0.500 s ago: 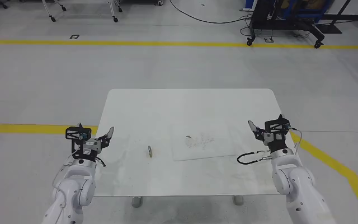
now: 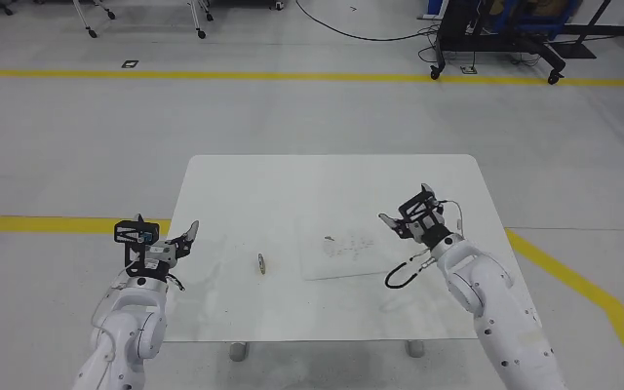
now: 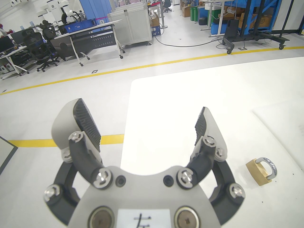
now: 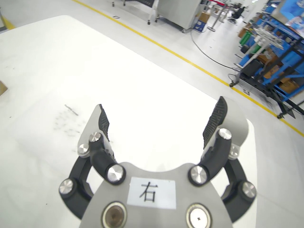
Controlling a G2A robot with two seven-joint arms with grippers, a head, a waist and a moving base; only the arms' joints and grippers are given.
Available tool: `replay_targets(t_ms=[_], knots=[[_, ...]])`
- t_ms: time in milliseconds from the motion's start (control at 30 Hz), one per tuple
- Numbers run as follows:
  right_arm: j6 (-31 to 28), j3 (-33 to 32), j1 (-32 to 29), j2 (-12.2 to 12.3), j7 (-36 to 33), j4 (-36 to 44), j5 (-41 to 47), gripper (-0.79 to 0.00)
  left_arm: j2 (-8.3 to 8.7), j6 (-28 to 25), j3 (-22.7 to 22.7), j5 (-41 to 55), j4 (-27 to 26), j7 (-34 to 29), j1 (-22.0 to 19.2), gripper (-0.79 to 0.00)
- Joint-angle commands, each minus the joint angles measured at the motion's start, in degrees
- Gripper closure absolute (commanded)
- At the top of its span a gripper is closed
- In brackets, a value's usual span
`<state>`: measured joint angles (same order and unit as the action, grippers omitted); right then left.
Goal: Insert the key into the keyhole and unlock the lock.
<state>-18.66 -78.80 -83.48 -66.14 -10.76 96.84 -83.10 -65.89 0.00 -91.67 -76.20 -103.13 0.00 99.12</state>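
Your padlock (image 2: 261, 262) lies flat left of the middle of the table (image 2: 322, 180), beside your left gripper (image 3: 142, 119), spread wide and empty, seemingly poised to steady it; your right gripper (image 4: 161, 117), equally spread and empty, hovers over the table's right side.

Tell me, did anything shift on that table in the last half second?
The right claw swung inward from the right edge of the table toward its middle, open and holding nothing. The left claw stayed at the left edge, open and empty. The padlock lay where it was, untouched.
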Motion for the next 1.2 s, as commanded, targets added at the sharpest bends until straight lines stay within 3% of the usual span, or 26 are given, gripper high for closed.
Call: replay_targets(t_ms=[0, 233, 533, 567, 633, 667, 800, 933, 1167], knots=[[-3.86, 2.01, 2.83, -0.09, -1.48, -1.70, -0.22, -0.785, 0.00, 0.00, 0.00, 0.00, 0.00, 0.00, 0.00, -0.785], [-17.71, 6.38, 11.36, -0.28, -4.58, -9.30, 2.49, -0.785, 0.00, 0.00, 0.00, 0.00, 0.00, 0.00, 0.00, -0.785], [-24.97, 15.08, 19.83, -1.57, -5.76, -17.25, 1.46, -0.785, 0.00, 0.00, 0.00, 0.00, 0.00, 0.00, 0.00, -0.785], [-26.17, 15.98, 20.72, -1.68, -5.34, -18.01, 1.01, -0.754, 0.00, 0.00, 0.00, 0.00, 0.00, 0.00, 0.00, -0.785], [-28.61, 17.59, 22.58, -1.91, -4.44, -20.28, 0.29, -0.566, 0.00, 0.00, 0.00, 0.00, 0.00, 0.00, 0.00, -0.785], [-29.74, 18.47, 23.61, -2.07, -4.16, -21.63, 0.00, -0.508, 0.00, 0.00, 0.00, 0.00, 0.00, 0.00, 0.00, -0.785], [-33.99, 21.76, 27.91, -2.90, -3.37, -27.58, 0.55, -0.366, 0.00, 0.00, 0.00, 0.00, 0.00, 0.00, 0.00, -0.785], [-35.44, 24.79, 31.46, -3.99, -3.96, -33.03, 1.84, -0.326, 0.00, 0.00, 0.00, 0.00, 0.00, 0.00, 0.00, -0.785], [-37.06, 30.31, 36.88, -6.47, -6.30, -41.39, 5.03, -0.357, 0.00, 0.00, 0.00, 0.00, 0.00, 0.00, 0.00, -0.785]])
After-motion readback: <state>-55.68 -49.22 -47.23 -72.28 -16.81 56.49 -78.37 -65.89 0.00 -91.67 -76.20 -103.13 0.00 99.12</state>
